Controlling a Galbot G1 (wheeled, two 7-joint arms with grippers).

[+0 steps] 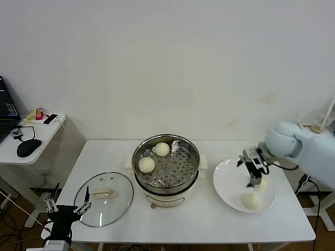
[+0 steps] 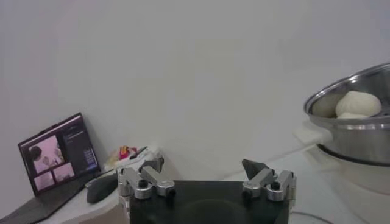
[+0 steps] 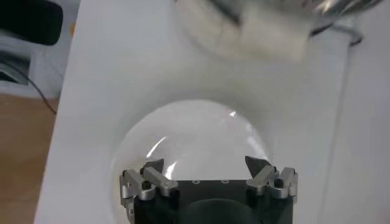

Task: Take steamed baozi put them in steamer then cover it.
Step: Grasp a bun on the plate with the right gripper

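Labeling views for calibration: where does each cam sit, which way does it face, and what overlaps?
Head view: high on the robot, looking forward and down at the table; shows the right gripper over the plate and the left gripper at the near edge.
Left wrist view: behind the open left gripper, looking level at the wall, laptop and steamer.
Right wrist view: behind the open right gripper, looking down at the plate.
Shared: head and left wrist both show the steamer with baozi inside.

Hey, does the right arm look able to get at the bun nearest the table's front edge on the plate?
Probably yes. The right gripper hangs open over the plate, by the other bun; the front bun lies uncovered just beyond, with nothing between.
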